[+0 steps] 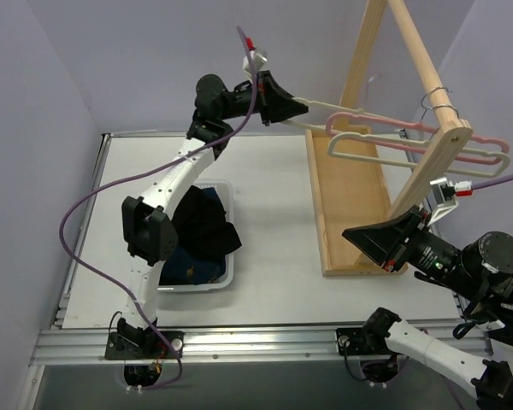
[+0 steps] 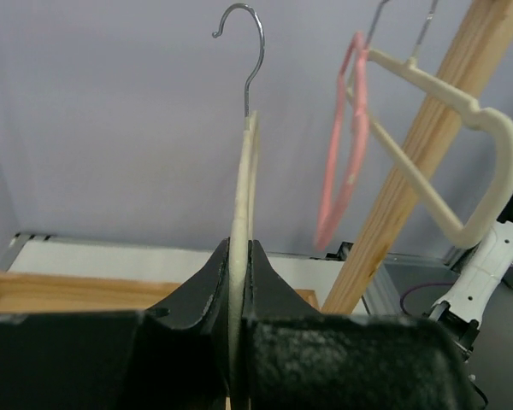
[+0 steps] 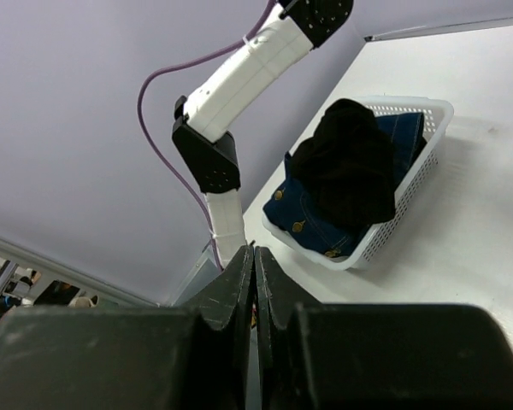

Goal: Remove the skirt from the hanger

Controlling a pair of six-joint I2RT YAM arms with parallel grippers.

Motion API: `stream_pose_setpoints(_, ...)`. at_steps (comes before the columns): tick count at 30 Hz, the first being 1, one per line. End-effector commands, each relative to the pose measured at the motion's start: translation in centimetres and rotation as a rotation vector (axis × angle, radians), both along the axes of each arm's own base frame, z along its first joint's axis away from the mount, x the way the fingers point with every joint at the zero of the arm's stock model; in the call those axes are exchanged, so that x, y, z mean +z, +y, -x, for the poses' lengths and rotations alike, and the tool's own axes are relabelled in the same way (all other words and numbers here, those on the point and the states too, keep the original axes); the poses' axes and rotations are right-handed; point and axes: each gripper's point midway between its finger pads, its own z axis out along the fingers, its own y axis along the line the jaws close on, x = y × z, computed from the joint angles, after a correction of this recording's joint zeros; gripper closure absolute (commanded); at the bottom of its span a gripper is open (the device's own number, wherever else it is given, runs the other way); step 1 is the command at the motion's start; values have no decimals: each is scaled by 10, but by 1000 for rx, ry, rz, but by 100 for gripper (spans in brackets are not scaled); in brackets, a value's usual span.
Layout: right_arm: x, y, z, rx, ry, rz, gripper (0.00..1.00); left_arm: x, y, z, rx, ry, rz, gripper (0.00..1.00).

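Wooden rack point(image 1: 428, 79) at right, carrying a pink hanger point(image 2: 338, 171) and a spare cream hanger point(image 2: 436, 94), both just beside the raised left gripper point(image 2: 242, 252); its jaws are clamped on the bare hanger point(image 2: 242, 205), seen edge-on with its wire hook free in the air; white basket point(image 3: 410, 104) on the table beside the left arm; skirt point(image 3: 350, 171) heaped inside it atop a blue denim garment point(image 3: 299, 209), well apart from both grippers; right gripper point(image 3: 255, 273) closed tight, empty, raised high in front of the rack.
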Motion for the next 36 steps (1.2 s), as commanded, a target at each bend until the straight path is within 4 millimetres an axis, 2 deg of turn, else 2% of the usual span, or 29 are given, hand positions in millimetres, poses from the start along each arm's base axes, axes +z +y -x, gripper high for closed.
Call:
stream_pose_setpoints(1, 21, -7, 11, 15, -41, -59, 100, 48, -13, 30, -38, -175, 123, 98)
stream_pose_setpoints(4, 20, -12, 11, -7, -40, -32, 100, 62, -12, 34, -43, -168, 186, 98)
stream_pose_setpoints(6, 19, -15, 11, -17, -41, -15, 100, 63, -11, 29, -8, -161, 201, 98)
stream_pose_setpoints(7, 24, -18, 13, -23, -54, -18, 100, 72, -7, 34, 2, -175, 213, 98)
stream_pose_setpoints(8, 25, -19, 14, -27, -59, -16, 100, 66, -7, 30, 17, -171, 205, 98)
stream_pose_setpoints(12, 30, -22, 14, -39, -76, -14, 100, 72, -4, 34, 19, -167, 206, 98)
stream_pose_setpoints(19, 26, -20, 11, -38, -76, -14, 100, 84, -5, 50, -31, -176, 235, 98)
stream_pose_setpoints(30, 31, -28, 22, -51, -94, -17, 100, 100, -6, 73, -92, -194, 308, 98)
stream_pose_setpoints(36, 35, -29, 24, -50, -104, -22, 100, 107, -17, 88, -120, -202, 312, 98)
